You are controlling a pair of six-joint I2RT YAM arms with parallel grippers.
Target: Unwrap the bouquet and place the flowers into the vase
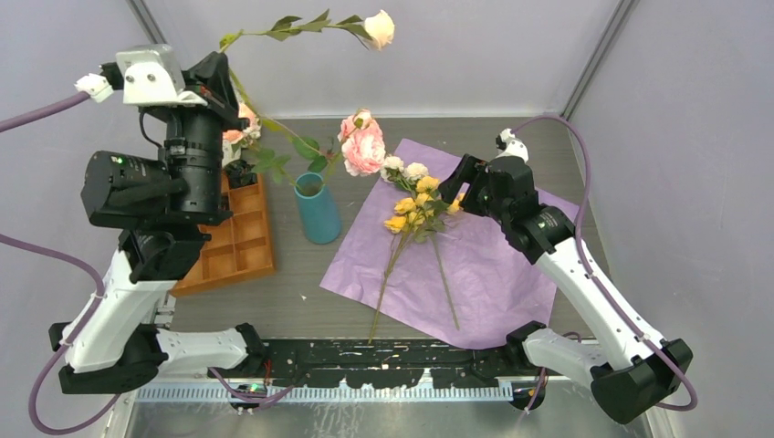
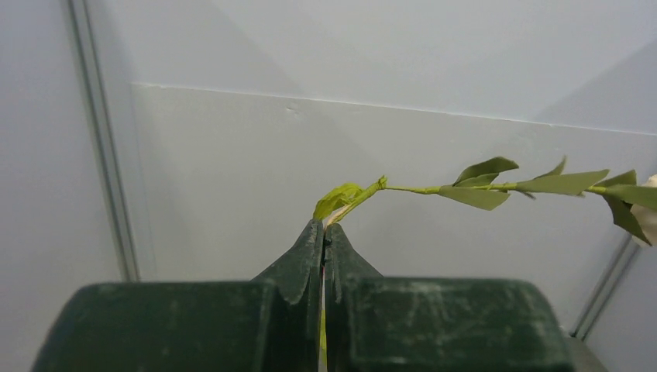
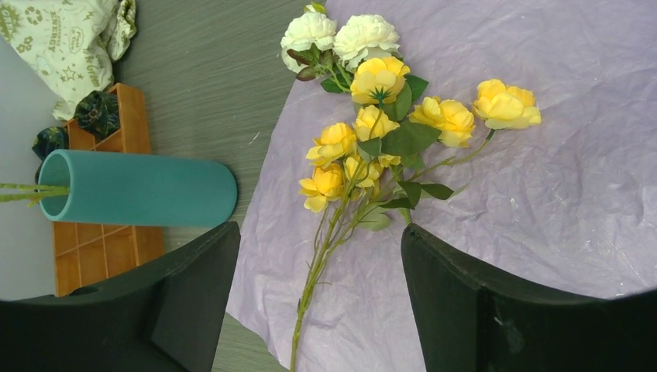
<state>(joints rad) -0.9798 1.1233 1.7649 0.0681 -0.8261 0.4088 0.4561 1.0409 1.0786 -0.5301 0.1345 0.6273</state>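
high at the back left of the table, my left gripper (image 1: 222, 80) is raised well above the surface, its fingers (image 2: 306, 256) pressed together on the green stem of a cream rose (image 1: 379, 28). from the pinch the stem bends out to the right, leaves along it, with the bloom hanging in the air near the back wall. a green stem also slants from beside those fingers down toward the vase (image 1: 318, 208); i cannot tell whether it is the same one.

the vase stands upright on the bare table, between the orange tray (image 1: 233, 246) and the purple paper (image 1: 493, 274), with pink roses (image 1: 362, 146) leaning out of its mouth to the right.

my right gripper (image 1: 464, 185) hovers over the paper with its fingers (image 3: 194, 263) spread wide and nothing between them. below it the yellow and cream roses (image 1: 415, 205) lie flat on the spread sheet, blooms toward the back, stems running toward the near edge.

dark bundles (image 3: 97, 112) sit in the tray's far compartments, and a cloth bag (image 3: 70, 39) with green print lies just beyond the tray.
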